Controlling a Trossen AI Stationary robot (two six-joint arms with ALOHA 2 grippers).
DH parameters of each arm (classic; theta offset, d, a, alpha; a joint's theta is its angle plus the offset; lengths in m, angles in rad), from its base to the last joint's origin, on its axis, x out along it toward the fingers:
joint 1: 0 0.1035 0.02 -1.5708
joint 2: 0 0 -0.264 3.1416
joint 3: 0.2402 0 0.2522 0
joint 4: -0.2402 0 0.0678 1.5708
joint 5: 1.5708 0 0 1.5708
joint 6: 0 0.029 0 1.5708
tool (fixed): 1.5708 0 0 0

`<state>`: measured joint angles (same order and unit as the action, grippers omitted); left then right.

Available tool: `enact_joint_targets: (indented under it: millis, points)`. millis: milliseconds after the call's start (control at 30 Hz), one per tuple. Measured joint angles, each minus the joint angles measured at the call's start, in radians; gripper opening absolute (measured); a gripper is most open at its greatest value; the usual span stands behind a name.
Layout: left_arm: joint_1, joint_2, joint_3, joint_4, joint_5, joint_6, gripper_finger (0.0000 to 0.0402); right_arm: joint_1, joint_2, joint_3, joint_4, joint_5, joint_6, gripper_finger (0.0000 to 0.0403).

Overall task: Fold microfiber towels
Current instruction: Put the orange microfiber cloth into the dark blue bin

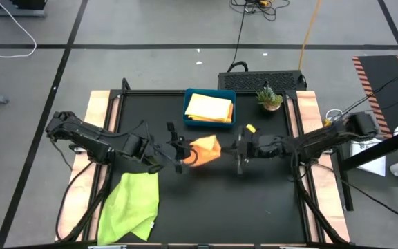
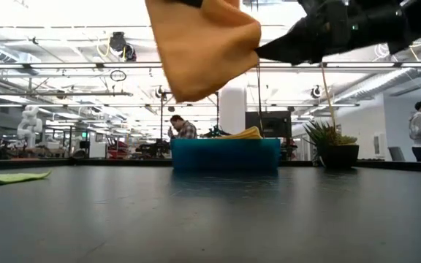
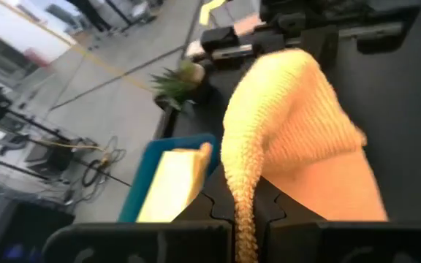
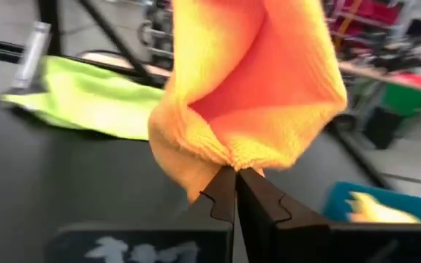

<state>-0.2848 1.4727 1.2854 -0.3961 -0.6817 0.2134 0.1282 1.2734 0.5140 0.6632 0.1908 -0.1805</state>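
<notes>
Both hands, left hand [image 3: 241, 219] and right hand [image 4: 234, 193], clamped on the airborne orange towel [image 1: 204, 149], per wrist views.

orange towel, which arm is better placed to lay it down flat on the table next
Neither alone: the left gripper and right gripper are each shut on an edge of the orange towel, held above the table. Probably both lower together.

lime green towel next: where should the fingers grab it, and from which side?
Judging by the high view, take the lime green towel at its far corner, nearest the left gripper, coming straight down. It lies crumpled on the table, part over the near edge; that corner sits fully on the mat.
</notes>
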Motion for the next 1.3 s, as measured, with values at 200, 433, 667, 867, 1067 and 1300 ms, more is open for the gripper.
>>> enact_joint_targets:
  millis: [200, 433, 667, 867, 1067, 1300]
  points:
    - [0.103, -0.004, -0.03, 0.127, -0.028, 0.034, 0.0001, -0.11, -0.163, 0.0, -0.149, 0.069, -0.053, 0.0]
    - [0.282, -0.004, -0.2, 0.511, 0.069, 0.13, 0.0, -0.275, -0.203, 0.0, -0.18, 0.071, -0.122, 0.0]
    - [0.546, -0.002, -0.406, 0.92, 0.3, 0.096, 0.0, -0.456, -0.199, 0.0, -0.168, 0.07, -0.17, 0.0]
    - [0.743, 0.045, -0.499, 1.124, 0.55, -0.006, 0.0, -0.598, -0.175, 0.001, -0.113, 0.041, -0.198, 0.0001]
    - [0.821, 0.16, -0.478, 1.18, 0.658, -0.075, 0.0, -0.671, -0.084, 0.067, -0.122, -0.061, -0.184, 0.0001]
    - [0.825, 0.184, -0.419, 1.114, 0.682, -0.036, 0.0, -0.683, 0.012, 0.136, -0.144, -0.074, -0.205, 0.0001]
